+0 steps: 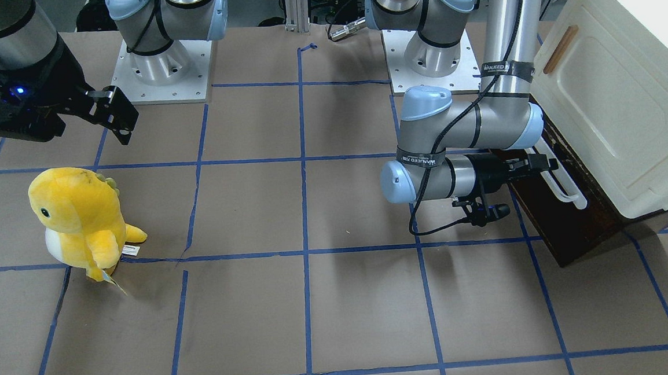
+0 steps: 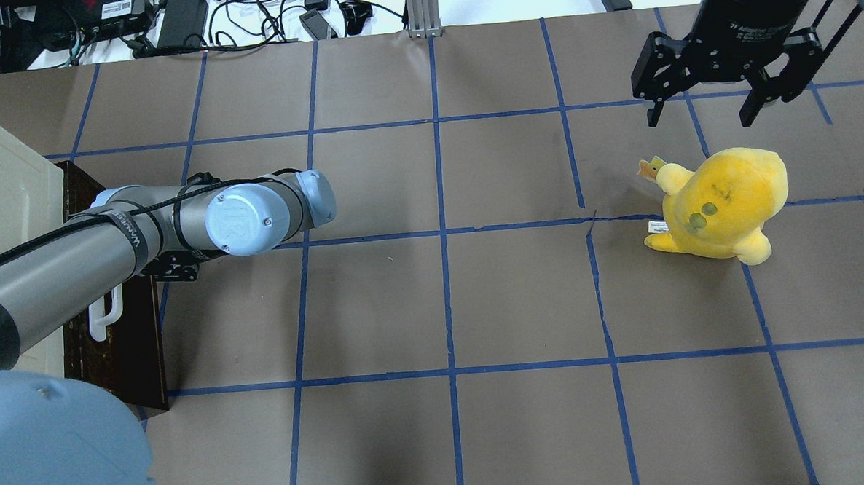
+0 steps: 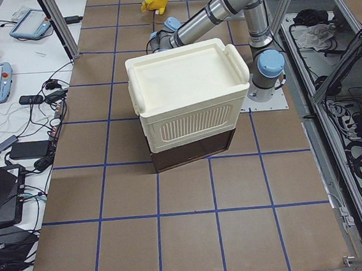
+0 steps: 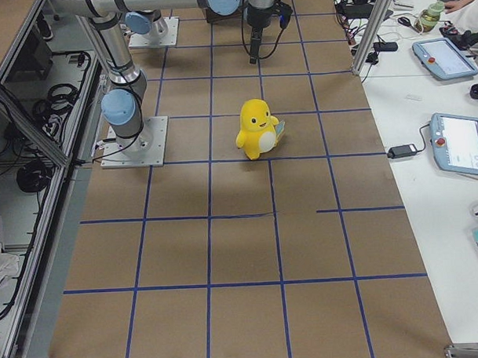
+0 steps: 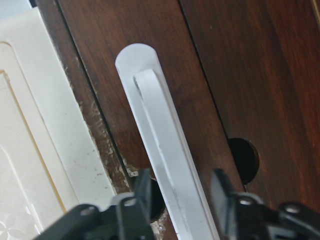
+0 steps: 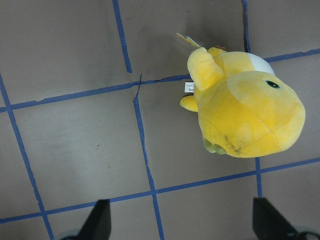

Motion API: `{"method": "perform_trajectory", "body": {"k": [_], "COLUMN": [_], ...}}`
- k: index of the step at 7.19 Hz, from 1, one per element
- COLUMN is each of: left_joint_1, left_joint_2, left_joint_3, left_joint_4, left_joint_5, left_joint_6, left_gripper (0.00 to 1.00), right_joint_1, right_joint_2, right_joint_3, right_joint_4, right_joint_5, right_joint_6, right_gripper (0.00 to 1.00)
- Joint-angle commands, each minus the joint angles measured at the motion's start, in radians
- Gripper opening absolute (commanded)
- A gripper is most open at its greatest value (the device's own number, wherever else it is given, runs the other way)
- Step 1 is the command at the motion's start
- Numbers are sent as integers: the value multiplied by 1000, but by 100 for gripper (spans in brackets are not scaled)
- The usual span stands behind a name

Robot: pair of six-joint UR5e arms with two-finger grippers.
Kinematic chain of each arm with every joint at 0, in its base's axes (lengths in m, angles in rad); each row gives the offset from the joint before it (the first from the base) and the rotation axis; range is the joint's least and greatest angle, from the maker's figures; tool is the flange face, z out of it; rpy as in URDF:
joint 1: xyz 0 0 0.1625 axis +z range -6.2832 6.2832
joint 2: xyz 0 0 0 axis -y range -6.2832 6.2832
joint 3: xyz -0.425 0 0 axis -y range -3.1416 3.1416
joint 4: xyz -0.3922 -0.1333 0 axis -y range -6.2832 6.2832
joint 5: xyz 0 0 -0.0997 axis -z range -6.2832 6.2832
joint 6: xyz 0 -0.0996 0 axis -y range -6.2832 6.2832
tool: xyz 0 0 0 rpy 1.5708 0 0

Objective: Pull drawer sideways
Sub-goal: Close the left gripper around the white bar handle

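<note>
The drawer [image 1: 574,225] has a dark brown front and lies at the base of a cream-white cabinet [image 1: 625,106]. Its long white bar handle [image 1: 566,188] runs along the front. My left gripper [image 1: 541,166] reaches sideways to the handle. In the left wrist view the two black fingers [image 5: 142,187] stand open on either side of the white bar [image 5: 150,110], with the brown front [image 5: 250,75] behind it. The drawer's interior does not show. My right gripper [image 2: 700,118] is open and empty, hanging above the table just beyond a yellow plush.
A yellow plush toy [image 2: 722,201] stands on the brown table on my right side, also in the right wrist view [image 6: 245,115]. The cabinet door has a small wooden handle [image 1: 560,49]. Blue tape lines grid the table. Both arm bases stand at the table's robot side.
</note>
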Motion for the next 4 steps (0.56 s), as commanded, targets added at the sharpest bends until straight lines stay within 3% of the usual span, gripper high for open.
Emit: {"method": "perform_trajectory", "body": {"k": [1,4], "left_joint_1": [0,-2], "left_joint_2": [-2,-2], "left_joint_3": [-3,-3], "left_joint_4": [0,-2], "left_joint_5": [-1,1], "left_joint_6": [-14,-14], "left_gripper": [35,28], "right_joint_1": [0,1], "right_joint_2": [0,0], "right_joint_3": [0,0], "right_joint_4": [0,0], "right_joint_5": [0,0], "right_joint_6": [0,0], "right_gripper": [100,100]}}
